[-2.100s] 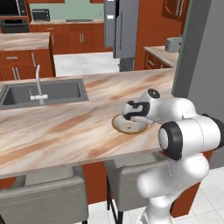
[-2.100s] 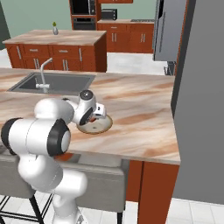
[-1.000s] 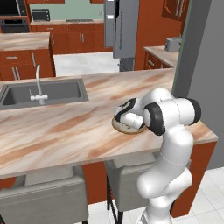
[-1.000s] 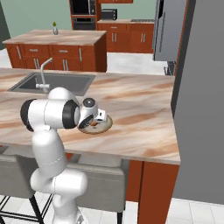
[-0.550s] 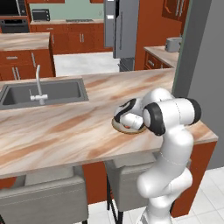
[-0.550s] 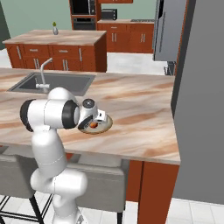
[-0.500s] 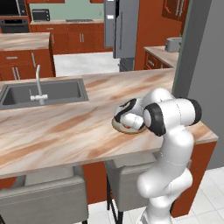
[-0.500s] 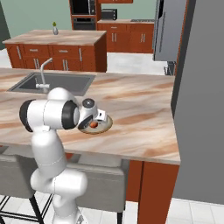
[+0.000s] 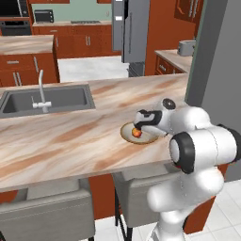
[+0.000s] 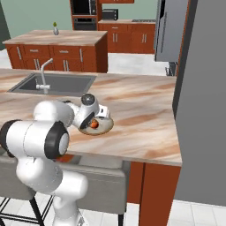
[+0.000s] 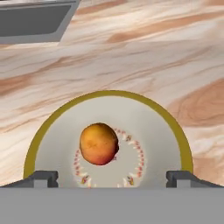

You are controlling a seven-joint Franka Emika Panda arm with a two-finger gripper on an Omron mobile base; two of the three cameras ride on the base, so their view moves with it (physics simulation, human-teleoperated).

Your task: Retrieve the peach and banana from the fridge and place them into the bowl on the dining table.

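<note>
On the marbled desk point(image 9: 70, 141), which serves as the dining table, the bowl point(image 9: 128, 136) sits a short way to the right of the sink point(image 9: 44, 100) and nearer the front edge. The peach point(image 9: 137, 133) lies inside the bowl, resting on its floor, roughly central and slightly toward the sink side as seen from the hand view point(image 11: 99, 143). Nothing touches the fruit.

The gripper point(image 11: 112, 177) hangs directly over the bowl, close above its rim, pointing down into it. Its jaws stand wide apart, one tip at each side of the bowl's width, with the peach lying free between and below them. From the left base view the hand point(image 9: 147, 120) covers the bowl's right portion; from the right base view it overlaps the bowl's left edge, and the peach point(image 10: 94, 124) shows just under the wrist, inside the bowl point(image 10: 102, 128).

The bowl in the hand view point(image 11: 179, 144) shows a tan rim, a pale interior and a ring of small coloured marks around its centre, partly under the peach.

The faucet point(image 9: 41, 92) stands at the sink's front edge, well apart from the bowl. Grey chairs point(image 9: 47, 212) are tucked under the desk's near side, below the bowl. The grey fridge point(image 9: 134, 30) stands beyond the desk, far from the bowl; whether its doors are open or shut cannot be told from here.
</note>
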